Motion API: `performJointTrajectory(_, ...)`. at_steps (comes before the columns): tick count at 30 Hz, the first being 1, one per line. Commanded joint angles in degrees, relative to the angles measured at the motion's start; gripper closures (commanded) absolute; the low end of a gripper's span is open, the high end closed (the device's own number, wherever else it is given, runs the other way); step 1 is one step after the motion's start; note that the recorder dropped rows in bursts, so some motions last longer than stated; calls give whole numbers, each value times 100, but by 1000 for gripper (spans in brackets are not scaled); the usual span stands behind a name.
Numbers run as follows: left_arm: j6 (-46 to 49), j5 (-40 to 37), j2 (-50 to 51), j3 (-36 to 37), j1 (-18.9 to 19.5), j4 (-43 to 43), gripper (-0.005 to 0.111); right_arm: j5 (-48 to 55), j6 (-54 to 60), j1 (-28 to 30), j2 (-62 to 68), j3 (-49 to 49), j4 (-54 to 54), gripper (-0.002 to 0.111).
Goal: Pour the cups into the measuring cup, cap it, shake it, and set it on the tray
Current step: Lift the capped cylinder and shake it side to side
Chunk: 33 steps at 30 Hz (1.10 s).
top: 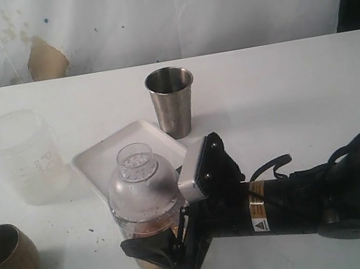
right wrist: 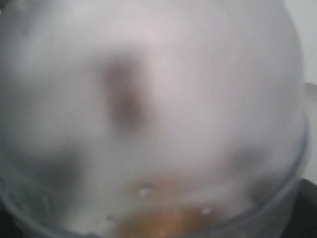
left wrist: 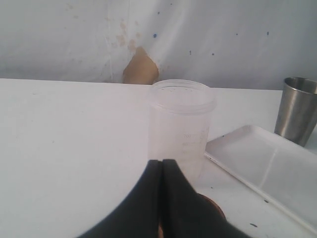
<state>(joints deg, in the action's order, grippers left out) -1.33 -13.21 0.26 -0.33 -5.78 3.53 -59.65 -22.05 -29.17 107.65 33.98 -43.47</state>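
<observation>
Right gripper (top: 162, 259) has its jaws spread wide around the lower body of the measuring cup (top: 139, 197). We can't tell if the pads are actually clamping it. The cup is upright and capped with a perforated dome, with brownish liquid in the bottom. It sits at the near edge of the tray (top: 97, 161), and its base is hidden by the gripper. In the right wrist view we only get the cup's blurred dome (right wrist: 148, 124) filling the frame. Left gripper (left wrist: 161, 161) has its fingers pressed together, holding nothing. Steel tumbler (top: 173, 101) stands just behind the tray. Wooden cup (top: 5, 257) and frosted jar (top: 24, 158) are on the table (top: 283, 88), left of the tray.
</observation>
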Motion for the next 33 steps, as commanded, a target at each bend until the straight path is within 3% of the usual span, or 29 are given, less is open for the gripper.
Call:
performJointTrajectory(1, 6, -9, -26, 33, -20, -14, 107, 85, -133, -14, -94, 23, 5, 108)
performJointTrajectory(8, 6, -9, -26, 33, -20, -14, 107, 472, -431, -14, -1025, -3, 2, 108)
performJointTrajectory(14, 6, -9, -26, 33, -20, -14, 107, 1926, -80, -14, -2563, 50, 65, 108)
performJointTrajectory(17, 6, -9, -26, 33, -20, -14, 107, 3083, 50, -14, -3220, 154, 1065, 108)
performJointTrajectory(19, 6, -9, -26, 33, -20, -14, 107, 3237, -842, -50, -3443, 125, 2423, 108)
performJointTrajectory(20, 6, -9, -26, 33, -20, -14, 107, 3202, -1485, -102, -3456, 125, 2510, 108)
performJointTrajectory(22, 6, -9, -26, 33, -20, -14, 107, 2722, -2059, -228, -3428, 137, 1564, 108)
performJointTrajectory(24, 6, -9, -26, 33, -20, -14, 107, 2213, -1601, -211, -3414, 217, -325, 108)
performJointTrajectory(26, 6, -9, -26, 33, -20, -14, 107, 2738, -942, -213, -3513, 366, -1542, 108)
performJointTrajectory(27, 6, -9, -26, 33, -20, -14, 107, 3189, -932, -213, -3531, 432, -1435, 108)
performJointTrajectory(30, 6, -9, -26, 33, -20, -14, 107, 4755, -1136, -213, -3541, 676, 1109, 108)
performJointTrajectory(32, 6, -9, -26, 33, -20, -14, 107, 4748, -1410, -290, -3490, 637, 3375, 108)
performJointTrajectory(33, 6, -9, -26, 33, -20, -14, 107, 4568, -1378, -424, -3462, 585, 3511, 108)
